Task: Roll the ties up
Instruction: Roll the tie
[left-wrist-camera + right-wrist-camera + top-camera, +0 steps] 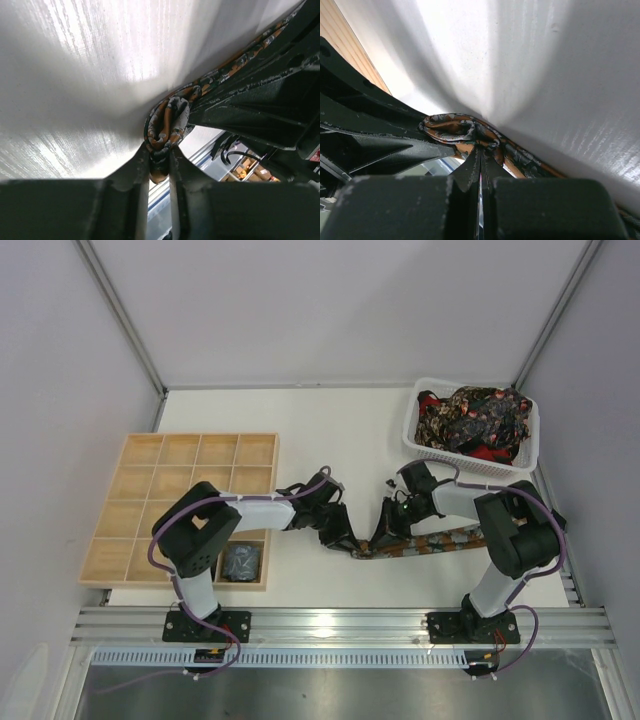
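Silky brown-and-orange fabric: the tie lies flat on the bench near the front edge, trailing right under the right arm, its left end curled into a small loose roll. Light, limp and slippery, it will likely spring open unless pinched at that roll. The left gripper is nearly closed, nipping the roll. The right gripper is fully closed, tips against the fabric; whether it pinches cloth I cannot tell. Left, the wooden tray holds one coil. Far right stands a mesh basket of heaped ties. Open bench lies beyond.
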### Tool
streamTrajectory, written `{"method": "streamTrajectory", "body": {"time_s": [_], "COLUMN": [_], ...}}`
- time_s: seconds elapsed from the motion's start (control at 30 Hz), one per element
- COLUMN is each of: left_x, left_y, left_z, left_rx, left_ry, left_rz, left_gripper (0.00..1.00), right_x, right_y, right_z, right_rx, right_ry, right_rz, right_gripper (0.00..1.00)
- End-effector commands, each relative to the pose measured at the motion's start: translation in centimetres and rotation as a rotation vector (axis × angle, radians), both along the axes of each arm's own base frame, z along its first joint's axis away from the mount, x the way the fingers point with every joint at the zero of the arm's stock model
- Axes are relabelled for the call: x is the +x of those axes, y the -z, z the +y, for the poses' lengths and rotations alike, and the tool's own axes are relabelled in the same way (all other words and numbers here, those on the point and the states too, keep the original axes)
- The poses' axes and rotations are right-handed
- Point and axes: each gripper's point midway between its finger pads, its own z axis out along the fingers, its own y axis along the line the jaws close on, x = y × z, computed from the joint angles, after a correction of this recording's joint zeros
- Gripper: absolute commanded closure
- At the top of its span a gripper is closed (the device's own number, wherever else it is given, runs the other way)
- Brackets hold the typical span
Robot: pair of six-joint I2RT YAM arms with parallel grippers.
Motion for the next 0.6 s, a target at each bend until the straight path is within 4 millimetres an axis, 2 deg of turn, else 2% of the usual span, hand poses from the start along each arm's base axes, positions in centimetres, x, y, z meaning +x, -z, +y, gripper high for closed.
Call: {"method": "streamTrajectory", "body": {"time_s": [0.0,0.07,0.1,0.13,0.33,0.57], "left_x": [0.7,0.6,0.6,0.5,0.3,0.3], "left_y": [-0.6,-0.6,-0.9,-0.7,-1.9,-3.1], "left_z": [0.0,1.1,1.5,2.4,5.6,8.0], "left_rx": [-0.004,0.033,0.037,0.065,0.167,0.259], "left_ry": [0.003,0.010,0.011,0.023,0.051,0.082], "left_rz": [-0.053,-0.068,-0.080,-0.080,-0.142,-0.196], "left_gripper": [0.85,0.90,0.99,1.00,1.00,1.00], "right_x": [0.4,0.3,0.3,0.1,-0.4,-0.3], "right_y": [0.2,0.2,0.1,0.0,-0.4,-0.1], "right_z": [-0.1,0.5,0.8,1.4,4.3,7.7], "right_rx": [-0.051,-0.051,-0.048,-0.042,-0.025,0.004], "right_ry": [-0.022,-0.034,-0.034,-0.049,-0.085,-0.120], "right_rz": [-0.062,-0.065,-0.062,-0.065,-0.067,-0.046], "right_gripper": [1.00,1.00,1.00,1.00,1.00,1.00]}}
